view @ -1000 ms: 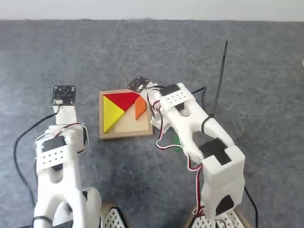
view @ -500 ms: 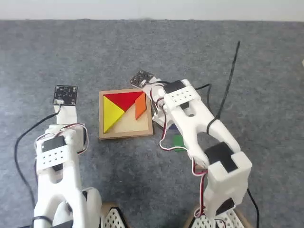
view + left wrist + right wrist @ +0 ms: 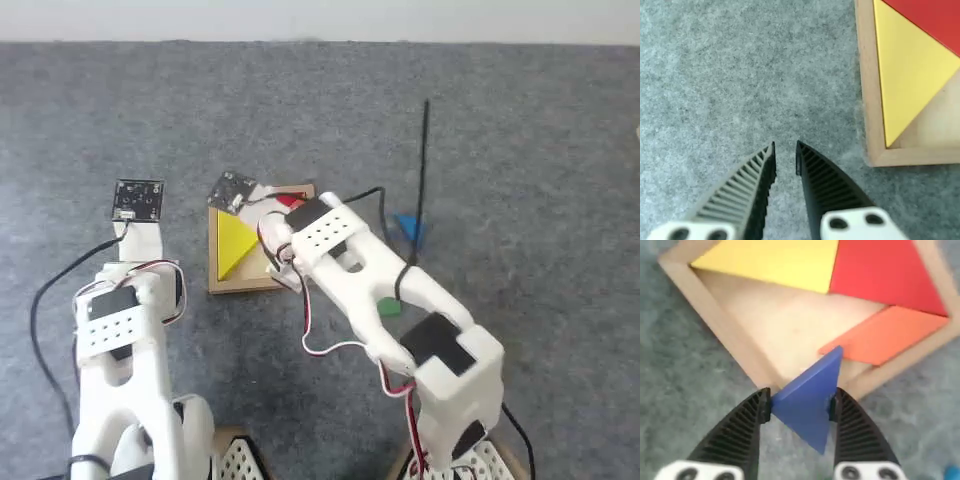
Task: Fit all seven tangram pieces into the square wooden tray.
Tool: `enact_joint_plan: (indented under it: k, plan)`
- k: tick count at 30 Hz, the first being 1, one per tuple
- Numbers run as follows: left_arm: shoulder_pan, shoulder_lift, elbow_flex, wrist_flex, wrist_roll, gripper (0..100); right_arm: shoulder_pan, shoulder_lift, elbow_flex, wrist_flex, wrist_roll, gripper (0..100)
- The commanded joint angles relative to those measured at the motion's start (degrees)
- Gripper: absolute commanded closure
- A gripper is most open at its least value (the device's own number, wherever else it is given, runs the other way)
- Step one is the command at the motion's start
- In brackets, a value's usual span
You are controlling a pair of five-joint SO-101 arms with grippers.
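The right gripper (image 3: 801,397) is clamping its jaws on the two sides of a flat blue triangular piece (image 3: 810,390), and it is holding that piece over the near corner of the square wooden tray (image 3: 710,315). The triangle's tip is pointing beyond the jaws at the bare wooden floor. I cannot tell whether the piece is touching the rim. Three pieces are already lying flat inside, ahead of these jaws: a large yellow triangle (image 3: 775,260), a large red triangle (image 3: 880,275) meeting it edge to edge, and an orange parallelogram (image 3: 890,335) just beside the blue tip. By my count the job is running a little under half done, with the held piece and three more left to seat. Two of those are lying on the grey carpeted desk (image 3: 520,130), well behind the right jaws: a small blue piece (image 3: 408,226) and a green piece (image 3: 387,306). The left gripper (image 3: 785,150) is hovering over the carpet with its jaws nearly closed and gripping nothing, the tray corner sitting just ahead and to one side of them.
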Motion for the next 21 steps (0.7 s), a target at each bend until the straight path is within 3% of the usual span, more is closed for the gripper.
enact_joint_plan:
  k: [1, 10, 21]
  plan:
    - [-0.2, -1.8, -0.5, -1.3, -0.5, 93, -1.9, 0.2, -2.4, -0.9, -0.1, 86.4]
    - [-0.3, -1.8, -0.5, -1.3, -0.4, 93, -3.2, -0.7, -2.3, -0.7, 3.0, 74.9]
    - [-0.3, -1.8, -0.6, -1.3, -0.4, 93, -2.9, -16.9, 5.5, 1.5, 5.6, 74.9]
